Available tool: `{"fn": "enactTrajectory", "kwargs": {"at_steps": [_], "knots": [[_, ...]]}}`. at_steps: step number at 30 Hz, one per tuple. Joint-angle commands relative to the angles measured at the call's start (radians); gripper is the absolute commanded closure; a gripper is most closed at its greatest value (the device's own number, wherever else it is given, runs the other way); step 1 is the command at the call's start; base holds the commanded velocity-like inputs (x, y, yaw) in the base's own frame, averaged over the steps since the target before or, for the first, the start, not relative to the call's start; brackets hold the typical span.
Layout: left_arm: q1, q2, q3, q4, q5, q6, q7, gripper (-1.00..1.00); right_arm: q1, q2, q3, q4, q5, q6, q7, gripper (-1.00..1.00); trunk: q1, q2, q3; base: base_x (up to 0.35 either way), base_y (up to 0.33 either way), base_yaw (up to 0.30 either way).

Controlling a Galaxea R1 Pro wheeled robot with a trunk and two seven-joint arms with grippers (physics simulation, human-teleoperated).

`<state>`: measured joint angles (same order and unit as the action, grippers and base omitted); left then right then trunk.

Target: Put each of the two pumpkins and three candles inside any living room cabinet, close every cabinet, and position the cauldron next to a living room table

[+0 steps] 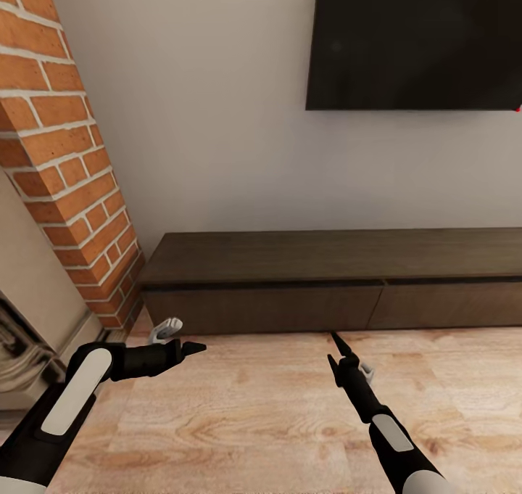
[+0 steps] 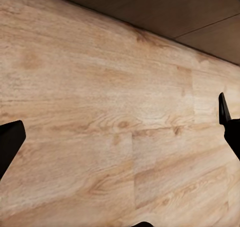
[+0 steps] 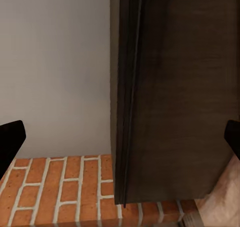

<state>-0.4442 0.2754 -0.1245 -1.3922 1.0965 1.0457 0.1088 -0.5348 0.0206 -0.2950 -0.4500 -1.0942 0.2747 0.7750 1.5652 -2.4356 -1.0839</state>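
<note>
Cabinet (image 1: 333, 283): long, low, dark brown, against the far wall under a black screen (image 1: 417, 40), drawer fronts shut. Left gripper (image 1: 190, 348) and right gripper (image 1: 335, 350): near, over wood floor (image 1: 246, 414), jaws apparently spread wide, empty. Advice: approach squarely, catch a drawer's top edge, pull straight.

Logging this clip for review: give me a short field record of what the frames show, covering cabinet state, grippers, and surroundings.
cabinet: long, low, dark brown, against the wall; drawer fronts flush, shut
left gripper: open, empty, over the wood floor
right gripper: open, empty, facing the cabinet
brick column: at the cabinet's left end
dark screen: on the wall above the cabinet
</note>
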Motion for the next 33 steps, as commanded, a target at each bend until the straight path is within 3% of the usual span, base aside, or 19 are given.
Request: {"fn": "enactTrajectory", "kwargs": {"at_steps": [1,5,9,20,28,33], "knots": [[-0.001,0.001,-0.001,-0.001,0.011,0.001,0.010,-1.00,-0.001,0.001,-0.004,0.000,-0.007,0.009,0.002,-1.00,0.004,-0.008,-0.004,0.000,0.000,0.000],[-0.001,0.001,-0.001,-0.001,0.011,0.001,0.011,-1.00,-0.001,0.001,-0.007,0.003,-0.007,0.003,0.001,-1.00,0.019,-0.036,-0.017,0.000,0.000,0.000],[-0.001,0.001,-0.001,-0.001,0.011,0.001,0.011,-1.00,-0.001,0.001,-0.006,0.005,-0.009,-0.054,-0.001,-1.00,0.034,-0.064,-0.029,0.000,0.000,0.000],[0.000,0.001,-0.001,-0.001,0.013,0.001,0.010,-1.00,-0.001,0.004,-0.007,0.007,-0.010,-0.084,-0.002,-1.00,0.040,-0.067,-0.072,0.000,0.000,0.000],[-0.001,0.001,-0.003,0.002,0.026,0.001,0.009,-1.00,-0.001,0.005,-0.008,0.007,-0.012,-0.085,-0.002,-1.00,0.040,-0.067,-0.072,0.008,0.000,0.000],[-0.001,0.005,-0.004,0.008,0.038,0.001,0.009,-1.00,-0.001,0.005,-0.072,0.008,-0.027,-0.085,-0.002,-1.00,0.040,-0.067,-0.072,0.254,0.000,0.000]]}}
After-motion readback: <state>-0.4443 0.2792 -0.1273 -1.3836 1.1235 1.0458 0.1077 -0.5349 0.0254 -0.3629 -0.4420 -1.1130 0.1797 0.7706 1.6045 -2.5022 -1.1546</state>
